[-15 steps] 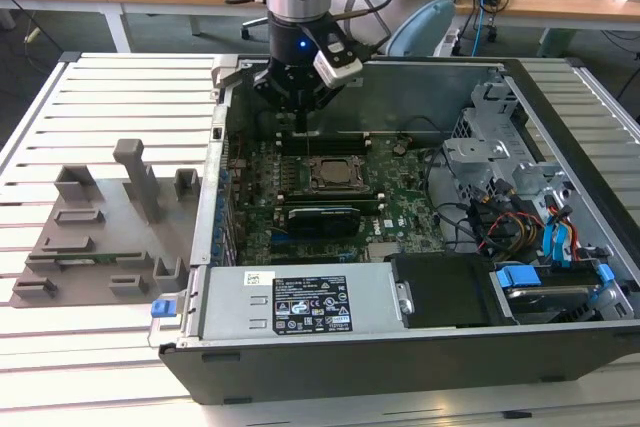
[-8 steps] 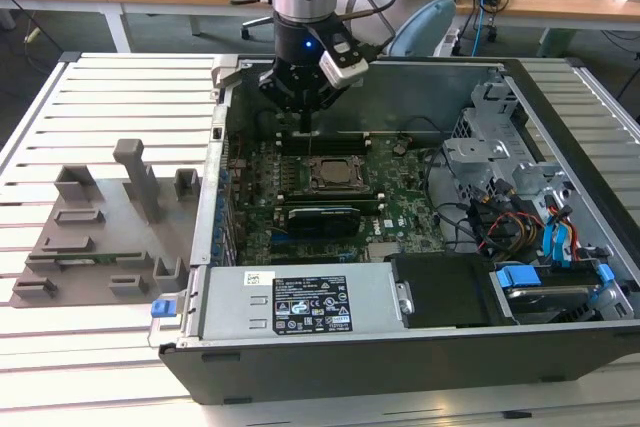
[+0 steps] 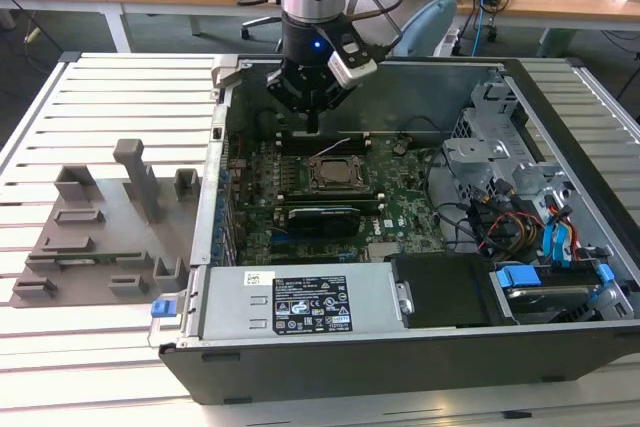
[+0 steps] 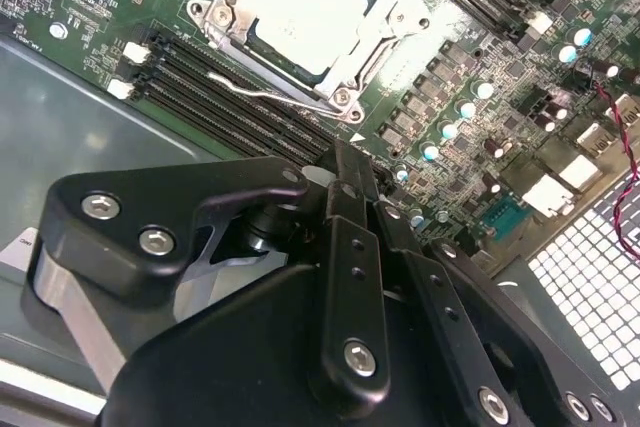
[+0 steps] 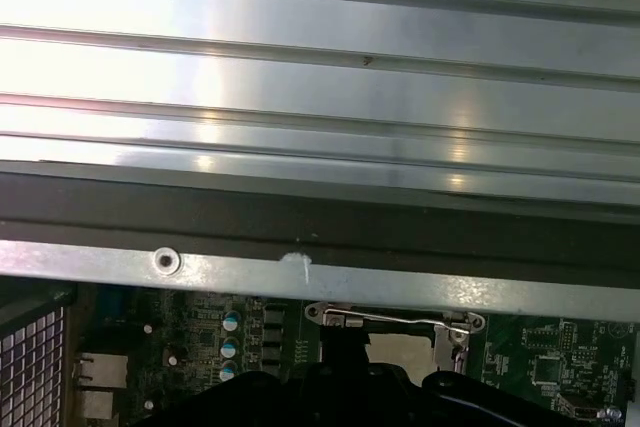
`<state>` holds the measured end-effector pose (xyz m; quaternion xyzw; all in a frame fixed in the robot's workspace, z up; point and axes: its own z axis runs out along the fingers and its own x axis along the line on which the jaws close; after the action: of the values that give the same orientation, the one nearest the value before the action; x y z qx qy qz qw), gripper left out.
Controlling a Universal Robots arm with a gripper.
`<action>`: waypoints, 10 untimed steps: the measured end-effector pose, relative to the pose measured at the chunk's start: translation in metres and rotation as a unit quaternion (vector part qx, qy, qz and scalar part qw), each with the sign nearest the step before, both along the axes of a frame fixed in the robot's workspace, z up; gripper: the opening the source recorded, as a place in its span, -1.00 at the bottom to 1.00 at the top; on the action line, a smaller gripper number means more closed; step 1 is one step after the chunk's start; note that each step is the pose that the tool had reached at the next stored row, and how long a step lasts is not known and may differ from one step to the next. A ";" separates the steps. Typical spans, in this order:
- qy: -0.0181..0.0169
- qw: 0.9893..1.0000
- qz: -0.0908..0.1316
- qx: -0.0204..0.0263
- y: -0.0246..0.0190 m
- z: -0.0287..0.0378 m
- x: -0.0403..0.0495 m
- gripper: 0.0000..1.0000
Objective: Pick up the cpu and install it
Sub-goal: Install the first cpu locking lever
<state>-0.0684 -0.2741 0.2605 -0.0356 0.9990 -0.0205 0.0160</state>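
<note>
Gripper [image 3: 313, 119] poised above the motherboard [image 3: 395, 192], fingers drawn narrow together and carrying nothing, as seen in the second wrist view [image 4: 345, 172]. Just beyond the fingertips, cpu [image 4: 312, 2] lying flat inside its socket frame [image 4: 222, 9], pale top exposed, also visible in the exterior view [image 3: 331, 174]. Likely risks: clipping the loose retention lever [image 4: 262, 90] or nearby memory slots [image 4: 215, 87] on a careless descent, or nudging the chip askew onto the pins. Around it, computer case [image 3: 560, 247] open on the slatted table [image 3: 110, 97], holding board, power supply [image 3: 300, 302] and drive cage [image 3: 490, 152]; grey fixture blocks [image 3: 110, 232] outside.
</note>
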 end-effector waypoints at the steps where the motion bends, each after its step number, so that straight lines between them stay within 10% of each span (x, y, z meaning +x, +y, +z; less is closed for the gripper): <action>1: 0.000 1.000 0.000 0.000 -0.0006 -0.0001 0.0001 -0.79; 5: 0.000 1.000 0.000 0.001 -0.0078 -0.0013 0.0000 -0.79; 10: 0.000 1.000 0.000 0.020 -0.0166 -0.0030 -0.0002 -0.79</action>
<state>-0.0686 -0.2906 0.2576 -0.0353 0.9992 -0.0001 0.0167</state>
